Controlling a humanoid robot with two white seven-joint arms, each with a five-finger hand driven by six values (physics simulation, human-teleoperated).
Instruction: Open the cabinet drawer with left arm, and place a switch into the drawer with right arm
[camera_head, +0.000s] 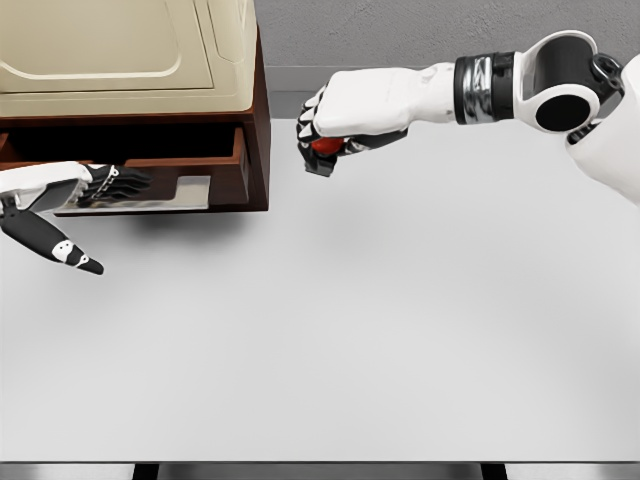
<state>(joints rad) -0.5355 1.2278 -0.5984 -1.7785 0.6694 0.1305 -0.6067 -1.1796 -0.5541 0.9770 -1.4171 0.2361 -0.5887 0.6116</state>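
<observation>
switch (326, 146): red, enclosed by our right hand (330, 135) curled fingers | left hand (60, 195): fingers spread, holding nothing, at the drawer (150, 190) front | drawer: open, far left

**Drawer open, switch held above worktop**

Cabinet (258, 120) at top left, drawer (150, 190) pulled out. Left robot hand (70, 200) at the drawer front, fingers (120, 182) extended, thumb pointing down-right. Right robot hand (335, 125) curled around a red switch (326, 145), held above the white worktop (350, 330), just right of the cabinet.
</observation>
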